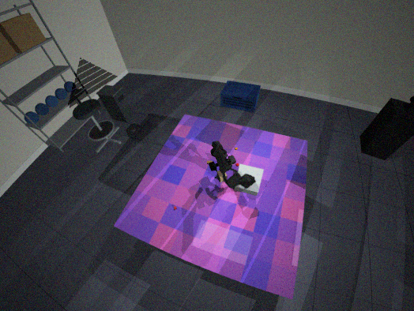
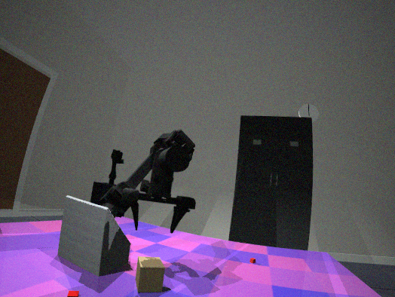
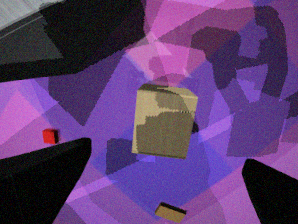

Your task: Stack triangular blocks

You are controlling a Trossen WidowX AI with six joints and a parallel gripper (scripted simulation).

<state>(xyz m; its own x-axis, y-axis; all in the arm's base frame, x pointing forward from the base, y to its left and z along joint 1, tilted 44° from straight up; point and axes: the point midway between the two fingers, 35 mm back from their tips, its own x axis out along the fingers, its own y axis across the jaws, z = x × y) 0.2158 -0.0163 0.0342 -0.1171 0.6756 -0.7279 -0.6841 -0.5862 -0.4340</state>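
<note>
A pale wooden block (image 1: 222, 177) (image 2: 150, 278) (image 3: 164, 125) with a squared outline stands on the table (image 1: 158, 233). It looks like the two triangular blocks together, with its top about level. The seam between them cannot be made out, and their far ends are hidden. My gripper (image 2: 154, 231) (image 3: 168, 156) is wide open and empty. Its fingertips are above the block and apart from it, with a gap showing in the exterior view. In the wrist view the block lies between and beyond the fingers.
A white slab-like box (image 1: 256, 173) (image 2: 81, 237) stands close beside the block and arm. Small red cubes (image 1: 175, 207) (image 2: 252, 260) (image 3: 50, 136) lie about the table. A small tan piece (image 3: 171, 212) lies near the block in the wrist view.
</note>
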